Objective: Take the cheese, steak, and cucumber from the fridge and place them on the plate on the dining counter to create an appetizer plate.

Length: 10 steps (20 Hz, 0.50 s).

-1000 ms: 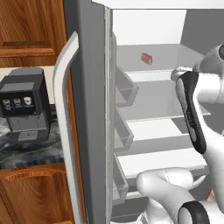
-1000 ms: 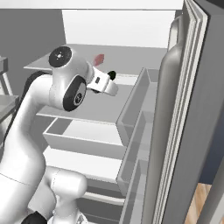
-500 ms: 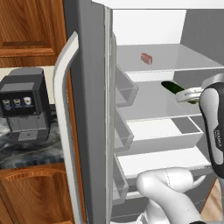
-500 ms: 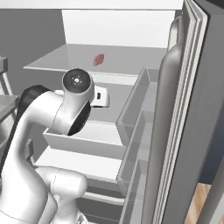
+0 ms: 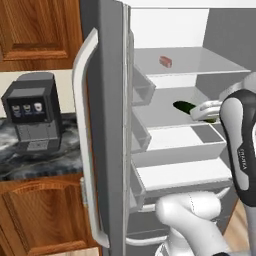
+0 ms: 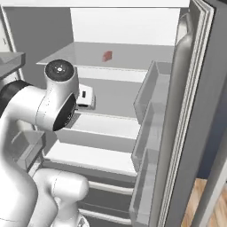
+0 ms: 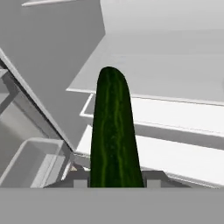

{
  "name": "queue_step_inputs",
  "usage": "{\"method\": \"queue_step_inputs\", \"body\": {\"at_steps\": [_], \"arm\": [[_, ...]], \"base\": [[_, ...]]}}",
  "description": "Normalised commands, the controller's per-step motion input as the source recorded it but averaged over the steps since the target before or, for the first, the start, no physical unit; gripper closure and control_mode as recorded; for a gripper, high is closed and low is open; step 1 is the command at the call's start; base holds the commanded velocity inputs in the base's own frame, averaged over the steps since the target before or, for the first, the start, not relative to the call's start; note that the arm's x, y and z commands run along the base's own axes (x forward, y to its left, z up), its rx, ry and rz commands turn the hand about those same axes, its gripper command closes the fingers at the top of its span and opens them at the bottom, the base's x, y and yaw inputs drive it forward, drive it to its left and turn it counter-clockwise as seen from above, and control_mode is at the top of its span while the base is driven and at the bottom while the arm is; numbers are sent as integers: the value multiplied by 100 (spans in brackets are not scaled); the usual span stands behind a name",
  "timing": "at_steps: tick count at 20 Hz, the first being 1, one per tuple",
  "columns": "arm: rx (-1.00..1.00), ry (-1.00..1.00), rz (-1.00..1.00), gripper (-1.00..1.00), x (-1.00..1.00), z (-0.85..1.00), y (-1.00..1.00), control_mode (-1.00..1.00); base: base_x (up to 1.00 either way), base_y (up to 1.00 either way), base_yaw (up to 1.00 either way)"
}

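Facing the open fridge (image 5: 165, 30) with its white walls and grey shelves, we see the steak (image 5: 165, 61) on the upper shelf. Our gripper (image 7: 114, 177) is clamped on the cucumber (image 7: 113, 131) over the middle shelf; a coffee machine (image 5: 33, 117) stands on the marbled counter (image 5: 30, 162) beside the door.

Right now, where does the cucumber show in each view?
Left base view: cucumber right of centre, over the middle shelf, ahead of the white hand.
Right base view: hidden behind the arm.
Hand view: centre, upright between the jaws.
Shared landmark: steak on the upper shelf.
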Motion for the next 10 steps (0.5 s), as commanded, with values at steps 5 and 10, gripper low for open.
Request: {"method": "queue_step_inputs", "body": {"at_steps": [5, 10], "arm": [[0, 0, 0, 100, 0, 0, 0, 100], [0, 0, 0, 100, 0, 0, 0, 100]], "base": [[-100, 18, 2], [-100, 5, -1]]}}
